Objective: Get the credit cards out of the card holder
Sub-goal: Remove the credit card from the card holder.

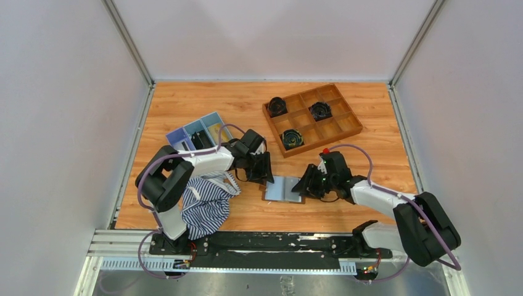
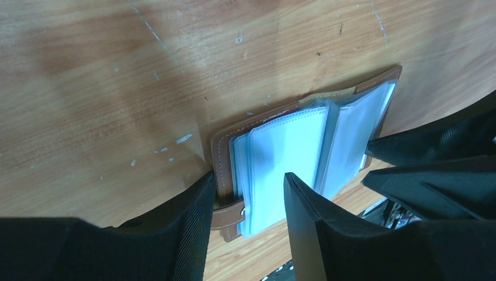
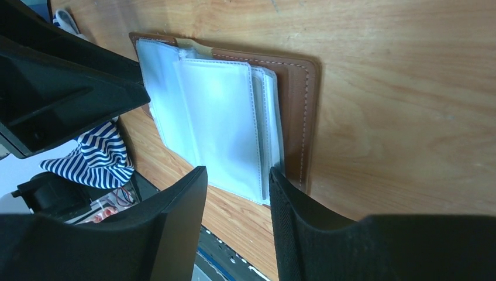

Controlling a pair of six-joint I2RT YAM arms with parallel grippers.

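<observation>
Brown-covered folding card holder (image 2: pixel 286 146) lay open; left gripper (image 2: pixel 247 181) and right gripper (image 3: pixel 237 172), both released, straddled its pale sleeves. Likely one needed to pin the cover, the other to pull.

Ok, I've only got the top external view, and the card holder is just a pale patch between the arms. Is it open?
Observer: Yes, the card holder lies open, brown cover down, pale sleeves fanned on top.
Operator: Any cards showing?
Observer: None I can spot. The sleeves facing up look empty, and the lower ones are hidden.
Operator: Are the jaws closed on anything?
Observer: No. Left jaws and right jaws are both open, each straddling an edge of the sleeves.
</observation>
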